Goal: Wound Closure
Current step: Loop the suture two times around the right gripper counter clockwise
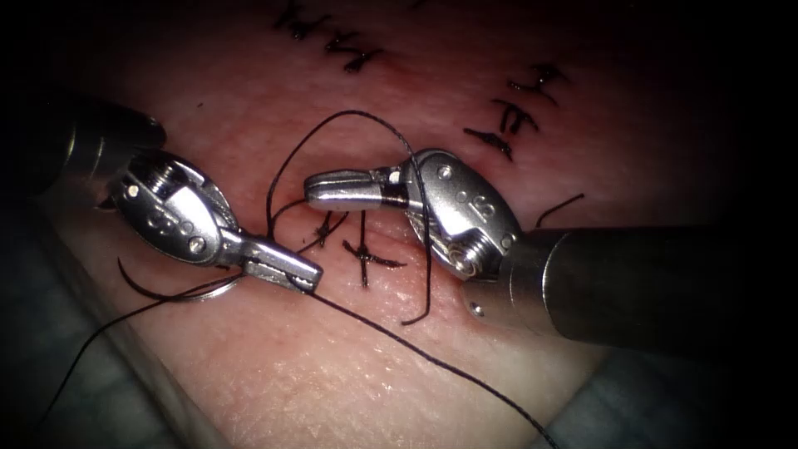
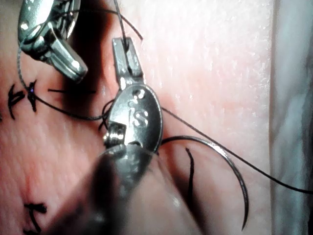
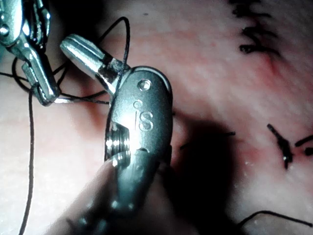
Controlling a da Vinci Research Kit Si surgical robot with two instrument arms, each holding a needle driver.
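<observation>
Across the tissue (image 1: 332, 374), finished stitches (image 1: 366, 259) crowd the scene: two dark knots sit on the cut between the tools, and two more rows of them lie at the far side, one far left and one far right. Two tools work over the wound. One curved needle (image 1: 179, 293) lies flat on the tissue at the left, under the left tool (image 1: 309, 280), free of the tissue, most of its arc seen in the left wrist view (image 2: 230, 161). One long black thread (image 1: 432, 359) runs from the left tool's tip toward the near right edge, and another stretch trails off to the near left. The left tool's jaws are closed on this thread. A loop of thread rises beyond the right tool (image 1: 312, 189) and drapes over its wrist, hanging down its near side. The right tool's jaws are pressed together, with nothing visible between them.
</observation>
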